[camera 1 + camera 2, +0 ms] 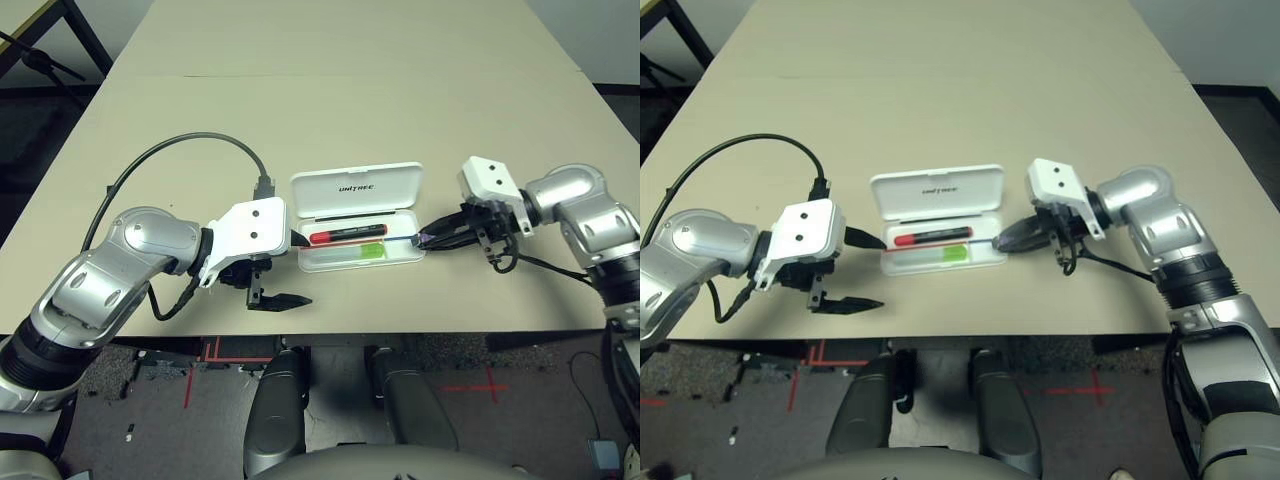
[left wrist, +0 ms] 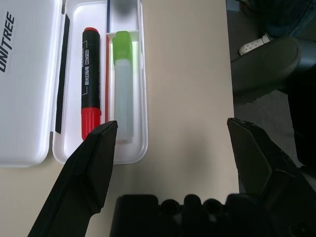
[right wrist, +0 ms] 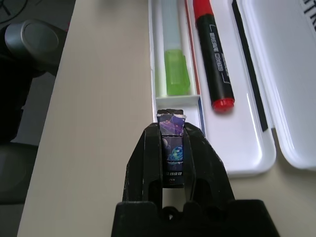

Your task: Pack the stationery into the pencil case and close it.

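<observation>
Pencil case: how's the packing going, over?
Right jaws shut on small patterned block at case's end. Left jaws open, empty. Marker, highlighter inside; lid open.

From here I see the open white hard-plastic pencil case (image 1: 407, 221) near the beige table's (image 1: 350, 110) front edge, lid (image 1: 400, 182) rearward. Red-and-black cylindrical marker (image 2: 91, 74) in rear compartment; lime-green-capped highlighter (image 2: 123, 94) before it. Small dark printed block (image 3: 172, 145) between right gripper's (image 3: 171, 126) fingers, at case's right end.

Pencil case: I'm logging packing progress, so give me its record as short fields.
case: on table, lid open
highlighter: in case, green cap
marker: in case, beside highlighter
small block: pinched in right claw, by the case's small compartment
left claw: open, holding nothing
to do: block in, lid shut
</observation>
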{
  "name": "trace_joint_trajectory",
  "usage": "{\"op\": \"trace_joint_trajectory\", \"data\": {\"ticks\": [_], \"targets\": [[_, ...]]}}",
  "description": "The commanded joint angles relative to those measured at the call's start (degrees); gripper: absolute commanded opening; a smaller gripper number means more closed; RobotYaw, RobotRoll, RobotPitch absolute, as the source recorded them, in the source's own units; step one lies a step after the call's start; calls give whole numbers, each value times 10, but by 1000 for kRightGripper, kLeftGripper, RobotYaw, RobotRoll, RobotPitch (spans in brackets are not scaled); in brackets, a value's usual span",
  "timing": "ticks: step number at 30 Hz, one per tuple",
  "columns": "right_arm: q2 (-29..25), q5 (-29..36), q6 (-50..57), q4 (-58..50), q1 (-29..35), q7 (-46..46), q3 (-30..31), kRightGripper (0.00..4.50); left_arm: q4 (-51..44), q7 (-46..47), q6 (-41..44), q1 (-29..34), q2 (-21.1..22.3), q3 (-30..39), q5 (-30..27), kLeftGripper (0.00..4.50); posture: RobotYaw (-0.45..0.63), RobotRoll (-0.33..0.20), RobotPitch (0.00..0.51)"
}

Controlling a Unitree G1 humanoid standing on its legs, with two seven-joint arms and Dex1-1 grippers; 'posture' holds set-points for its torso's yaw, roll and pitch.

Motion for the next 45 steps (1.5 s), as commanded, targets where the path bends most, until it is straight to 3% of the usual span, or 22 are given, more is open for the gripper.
{"op": "trace_joint_trajectory", "data": {"ticks": [1,16,21,26,28,39,45], "targets": [[13,-20,-29,19,-4,-7,10,296,-16,3,7,2,3,-3,-2,4500,99,0,201],[52,-37,-68,52,-13,-19,3,347,-13,4,9,-4,1,-6,1,4500,101,0,198],[48,-20,-46,34,-11,-13,-6,2070,-12,4,7,-4,0,-8,3,4500,97,0,201],[29,28,48,-22,-7,-1,-29,3966,-9,3,4,-3,1,-9,3,4500,91,0,202],[11,56,105,-51,-4,3,-43,4458,-8,2,3,-2,1,-9,3,4500,89,0,201],[-132,157,305,-102,23,-2,-148,4458,4,-4,-8,2,5,-8,5,4500,58,0,193],[-173,169,319,-87,53,-7,-181,4458,14,-9,-14,-1,4,-12,7,4500,34,0,190]]}}
